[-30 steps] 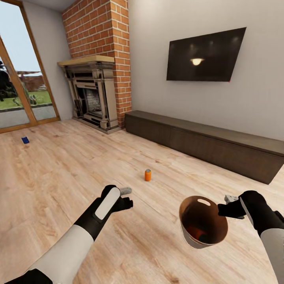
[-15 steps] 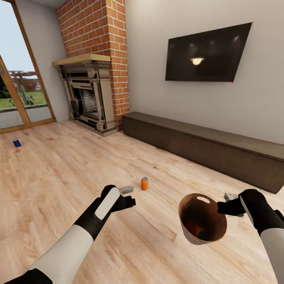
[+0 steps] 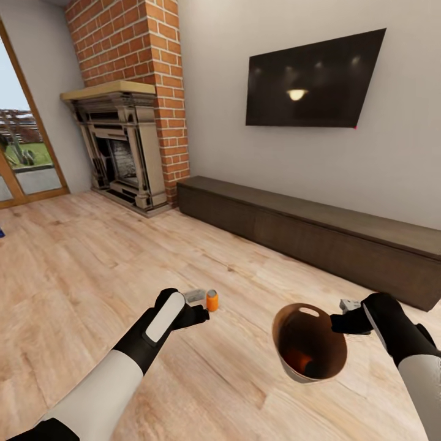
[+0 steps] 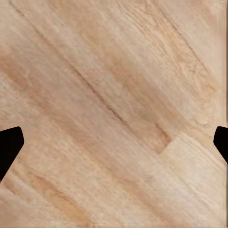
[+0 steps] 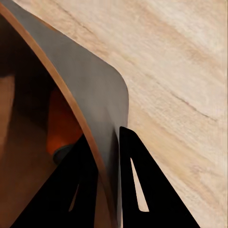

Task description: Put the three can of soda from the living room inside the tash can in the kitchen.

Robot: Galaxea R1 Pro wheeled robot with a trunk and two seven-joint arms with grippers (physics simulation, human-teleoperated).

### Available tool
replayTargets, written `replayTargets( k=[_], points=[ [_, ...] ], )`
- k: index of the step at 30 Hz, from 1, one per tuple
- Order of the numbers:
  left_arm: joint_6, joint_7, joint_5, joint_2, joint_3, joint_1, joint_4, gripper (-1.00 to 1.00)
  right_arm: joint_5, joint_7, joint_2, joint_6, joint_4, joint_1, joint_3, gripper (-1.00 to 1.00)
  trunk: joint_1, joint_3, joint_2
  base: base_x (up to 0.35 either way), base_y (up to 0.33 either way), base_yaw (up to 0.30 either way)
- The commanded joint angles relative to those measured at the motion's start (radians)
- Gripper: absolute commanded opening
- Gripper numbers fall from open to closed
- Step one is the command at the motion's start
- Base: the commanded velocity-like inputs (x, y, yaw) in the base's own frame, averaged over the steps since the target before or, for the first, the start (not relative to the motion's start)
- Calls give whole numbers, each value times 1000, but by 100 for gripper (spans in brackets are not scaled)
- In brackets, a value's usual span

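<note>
Head view, room: living room with a brick fireplace [image 3: 125,147], a dark wall television [image 3: 312,82], a long low dark cabinet [image 3: 318,236] and a light plank floor [image 3: 73,275].
Head view, orange can: an orange can of soda [image 3: 212,301] stands upright on the floor, just beside the left gripper [image 3: 197,305].
Head view, left arm: reaches forward above the floor; fingers point toward the can, with nothing in them; how wide they stand I cannot tell here.
Head view, tash can: the tash can [image 3: 309,344] is held off the floor at its rim by the right gripper [image 3: 340,321], mouth tilted toward the camera, with something orange low inside.
Left wrist view: two dark fingertips [image 4: 9,145] sit at opposite edges, spread wide apart, bare planks between them.
Right wrist view: the fingers [image 5: 142,190] are closed onto the tash can's wall [image 5: 90,99], one inside, one outside; an orange can [image 5: 64,128] lies inside near the bottom.
</note>
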Motion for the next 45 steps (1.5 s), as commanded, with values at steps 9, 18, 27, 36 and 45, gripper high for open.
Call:
replayTargets(
  k=[9,18,27,36,45],
  points=[
    [0,0,-1,2,1,1,30,100,-27,4,-4,4,-29,-1,9,-100,0,0,0,344,-113,-4],
    [-13,0,-40,3,1,1,57,100,-27,8,-4,4,-84,0,9,-100,0,0,0,344,-116,0],
    [-14,-2,-52,4,2,1,70,100,-26,31,-3,4,-86,2,12,-100,0,0,0,344,-129,0],
    [-15,-2,-54,20,1,5,72,100,-22,35,3,4,-86,22,35,-100,0,0,0,344,-69,0],
    [-126,-88,-70,24,-52,6,242,100,-30,51,0,4,-124,53,90,-100,0,0,0,346,-2,0]
  ],
)
